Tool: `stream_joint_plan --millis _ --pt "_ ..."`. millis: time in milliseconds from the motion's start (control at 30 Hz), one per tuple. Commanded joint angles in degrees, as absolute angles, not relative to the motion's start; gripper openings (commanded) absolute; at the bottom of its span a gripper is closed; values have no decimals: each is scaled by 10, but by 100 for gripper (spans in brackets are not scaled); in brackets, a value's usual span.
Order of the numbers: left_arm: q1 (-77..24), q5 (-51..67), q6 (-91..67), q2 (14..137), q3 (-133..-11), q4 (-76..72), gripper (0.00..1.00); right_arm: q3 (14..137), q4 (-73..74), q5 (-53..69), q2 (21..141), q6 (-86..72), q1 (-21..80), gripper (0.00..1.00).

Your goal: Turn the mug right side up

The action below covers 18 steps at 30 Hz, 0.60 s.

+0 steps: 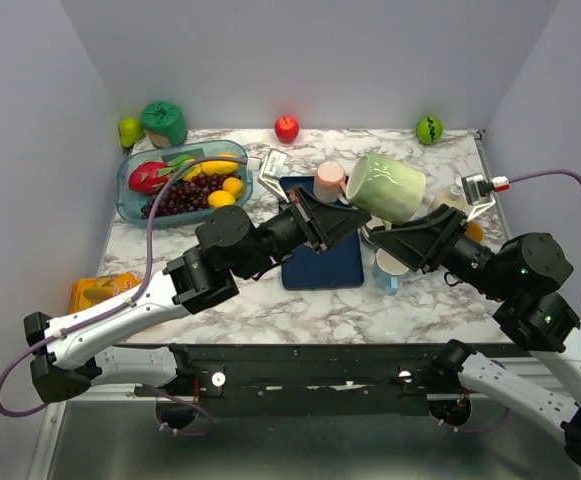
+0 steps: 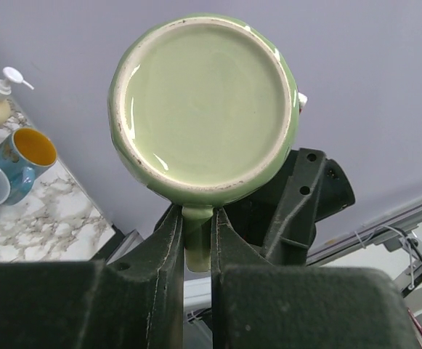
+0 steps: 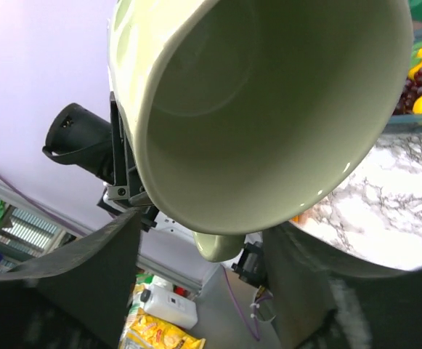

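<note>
Left pincer [image 2: 196, 222] on mug [image 2: 207, 102] handle

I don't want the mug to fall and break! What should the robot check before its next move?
Left gripper pinches the handle of the green mug: ok.
Mug right side up: not ok, it lies sideways in the air.
Right gripper open: ok.
Right fingers touching the mug: cannot tell.
Landing spot free: cannot tell, it is hidden; a light blue cup stands close.
</note>
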<state>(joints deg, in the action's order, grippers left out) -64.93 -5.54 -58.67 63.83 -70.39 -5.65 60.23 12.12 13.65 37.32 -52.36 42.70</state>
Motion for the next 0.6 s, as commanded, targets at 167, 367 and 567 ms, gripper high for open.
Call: stream_joint_plan --millis 167,367,567 --pt "-657 -62 -597 628 -688 -199 0 581 57 106 361 -537 430 53" --pt "-657 -41 -595 636 -679 -224 0 581 44 99 372 -548 430 40" --pt "-658 -21 -579 642 -679 -220 0 588 47 81 379 -548 430 1"
